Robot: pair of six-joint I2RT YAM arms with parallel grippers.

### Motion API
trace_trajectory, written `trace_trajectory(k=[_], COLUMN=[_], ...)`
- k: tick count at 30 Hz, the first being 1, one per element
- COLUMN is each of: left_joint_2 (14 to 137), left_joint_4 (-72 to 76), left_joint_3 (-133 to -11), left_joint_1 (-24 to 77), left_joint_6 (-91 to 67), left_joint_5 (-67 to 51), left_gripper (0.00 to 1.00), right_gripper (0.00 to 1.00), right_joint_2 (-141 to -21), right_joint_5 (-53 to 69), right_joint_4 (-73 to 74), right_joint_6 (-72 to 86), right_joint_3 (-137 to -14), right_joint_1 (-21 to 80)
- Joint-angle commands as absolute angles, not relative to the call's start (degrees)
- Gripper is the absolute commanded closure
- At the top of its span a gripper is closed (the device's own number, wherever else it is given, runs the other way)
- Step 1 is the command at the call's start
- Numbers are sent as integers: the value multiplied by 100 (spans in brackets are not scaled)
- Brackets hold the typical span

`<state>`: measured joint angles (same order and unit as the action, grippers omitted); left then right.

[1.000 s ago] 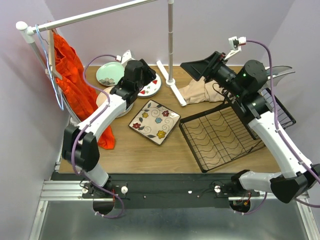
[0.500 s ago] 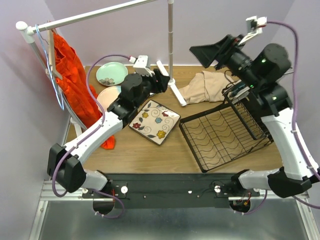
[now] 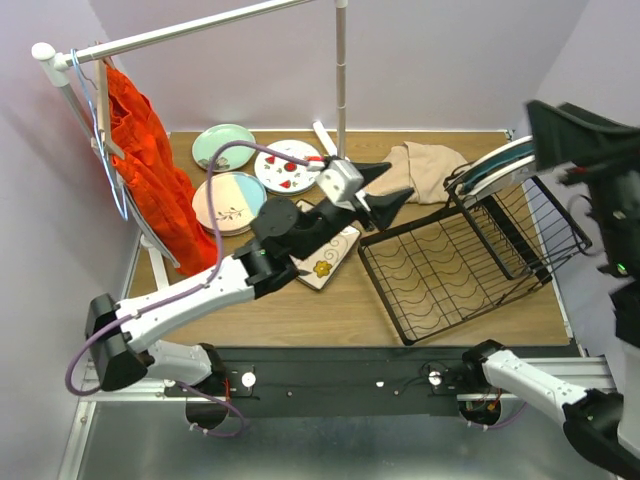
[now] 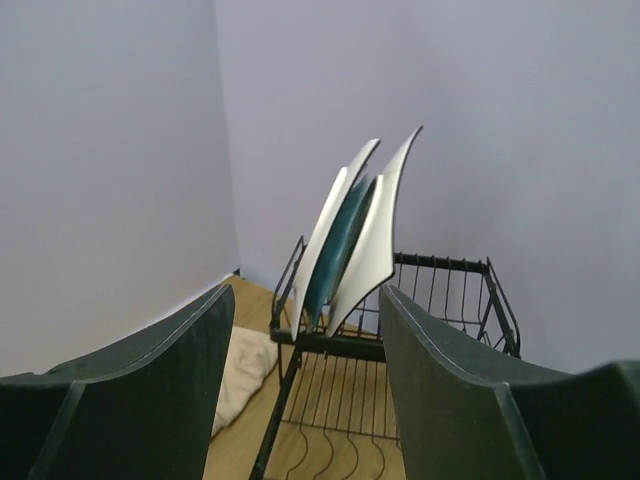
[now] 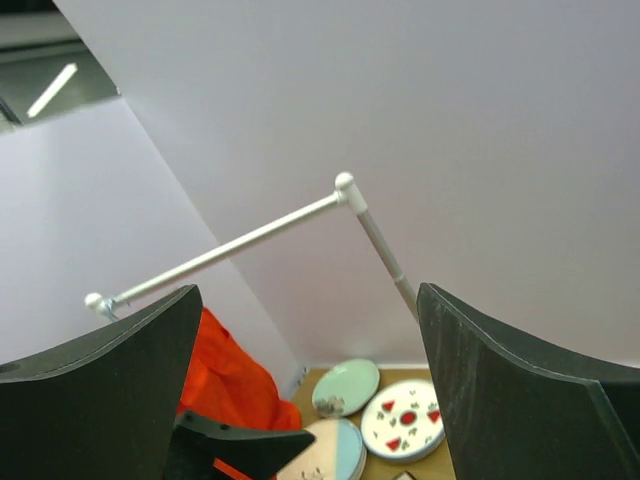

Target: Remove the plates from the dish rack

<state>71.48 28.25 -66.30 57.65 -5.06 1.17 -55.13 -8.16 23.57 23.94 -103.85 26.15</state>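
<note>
Wood surface [image 3: 340,308], lilac walls. Dish rack [image 3: 445,265] sits at 3 o'clock, with its upright slots toward 2 o'clock. Standing plates [image 4: 350,235] are on edge in the slots. They look like three, a teal one between two white, leaning together, so a rim pinch fits.

Unloaded plates lie flat at 10–11 o'clock: green plate [image 3: 222,147], spotted plate [image 3: 288,166], pink-and-blue plate [image 3: 228,201]. The floral plate [image 3: 325,262] is partly under the left arm.

Left end effector [image 3: 388,190] is open and empty, aimed at the standing rims, likely lining up a pick. Right end effector [image 5: 308,295] is open and empty, raised high at 3 o'clock, probably clear of the left arm's path.
</note>
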Motion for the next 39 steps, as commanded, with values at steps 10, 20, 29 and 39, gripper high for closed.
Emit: trace_trajectory(k=[10,20,29,39], left_joint_2=[9693,11012,11619,12366], left_joint_4=[3314,3235,3041,2716], left_joint_3=[-8883,-10159,-10617,-11425], left_joint_1=[6609,6759,6759,6759], left_joint_6=[1845,1977,2047,2188], left_joint_5=[712,395,316,642], left_gripper=[33,33,35,44], right_gripper=[3,2,1,0], right_joint_2=[-4615,-4509,-4412,-4350], right_joint_5=[-1292,-1195,-1204,-1125], right_joint_4=[2487,2487,2487,2470], right_joint_6=[2373,2154,1986,1977], right_joint_3=[-10204,-10055,-9914,-9844], right_joint_1=[2610,2610,2610,2610])
